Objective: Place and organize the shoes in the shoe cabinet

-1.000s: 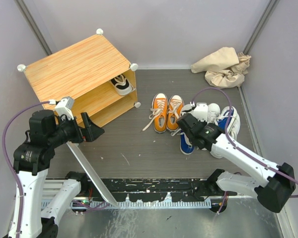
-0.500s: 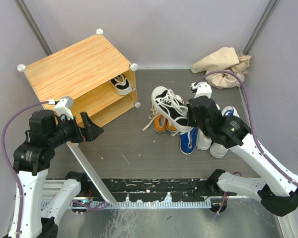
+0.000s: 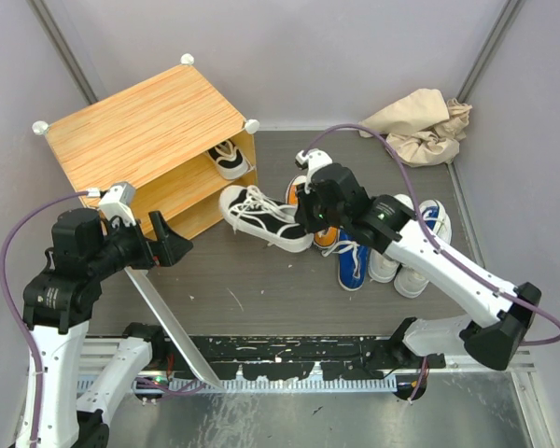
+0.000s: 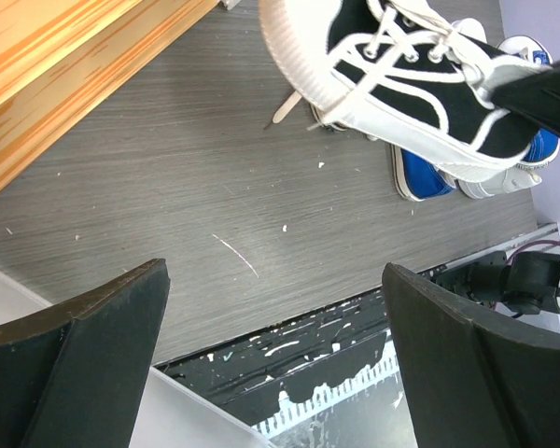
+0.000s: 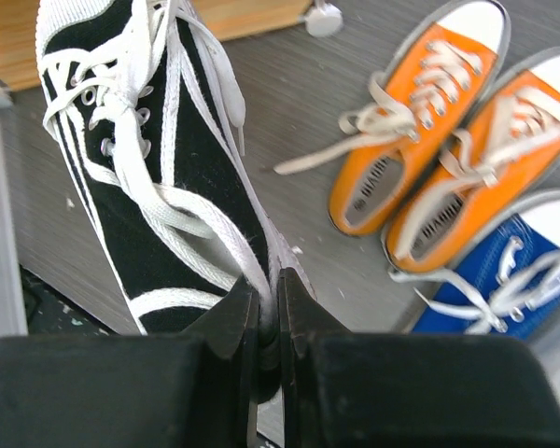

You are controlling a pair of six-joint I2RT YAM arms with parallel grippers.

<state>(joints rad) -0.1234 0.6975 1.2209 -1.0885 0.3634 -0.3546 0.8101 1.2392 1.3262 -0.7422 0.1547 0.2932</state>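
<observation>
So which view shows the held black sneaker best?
Top external: the whole black sneaker shows, toe toward the cabinet, heel in the right gripper. Right wrist shows its laces and pinched heel close up, toe cropped. Left wrist catches its side, top cut off.

A crumpled beige cloth (image 3: 418, 126) lies in the far right corner of the gray wood-grain table (image 3: 261, 280).

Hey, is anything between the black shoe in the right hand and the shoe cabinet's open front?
Nothing visible. Only bare floor lies between the black shoe in the right hand and the shoe cabinet. A shelved sneaker sits at the upper shelf's right end. The left hand hovers off to the side.
</observation>
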